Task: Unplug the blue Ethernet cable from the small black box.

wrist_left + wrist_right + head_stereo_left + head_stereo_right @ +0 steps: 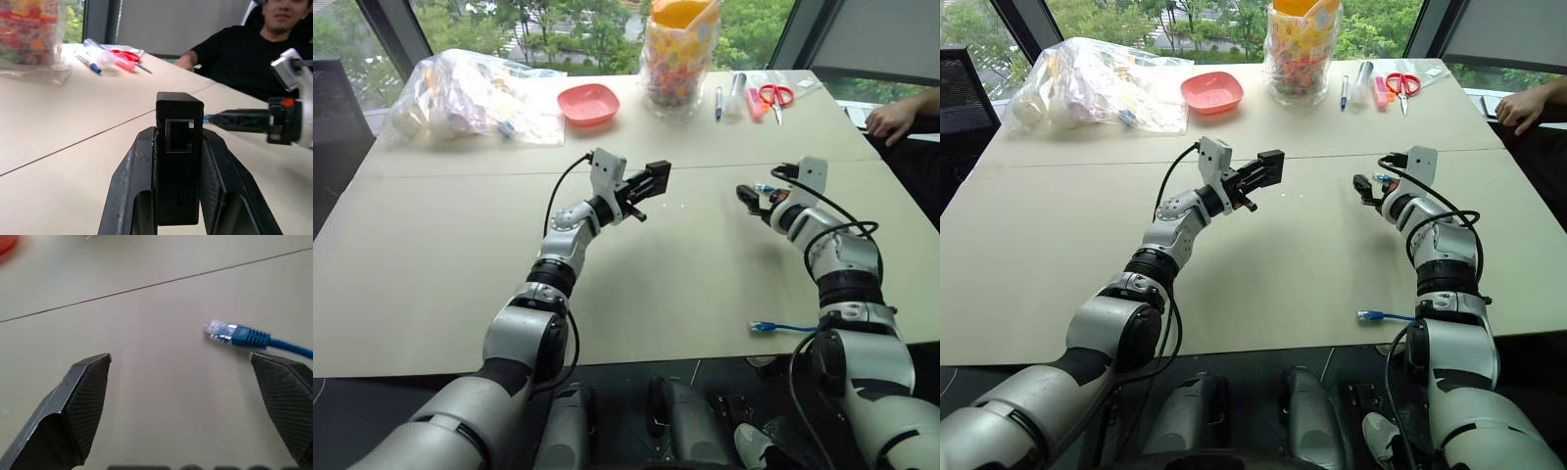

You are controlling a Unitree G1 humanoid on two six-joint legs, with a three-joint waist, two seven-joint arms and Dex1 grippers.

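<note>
We saw the left pincer (178, 196) clamped on the small black box (178, 147), the right pincer (188, 401) apart above the unplugged blue Ethernet cable (244, 337).

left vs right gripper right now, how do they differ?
1. The left gripper is shut on the small flat matte-black plastic box; the right gripper stands wide open and holds nothing.
2. The left gripper's box shows an empty port; the right gripper has the thin bright-blue Ethernet cable lying loose on the beige table ahead of it.
Shared: two black fingers each, both above the table.
</note>
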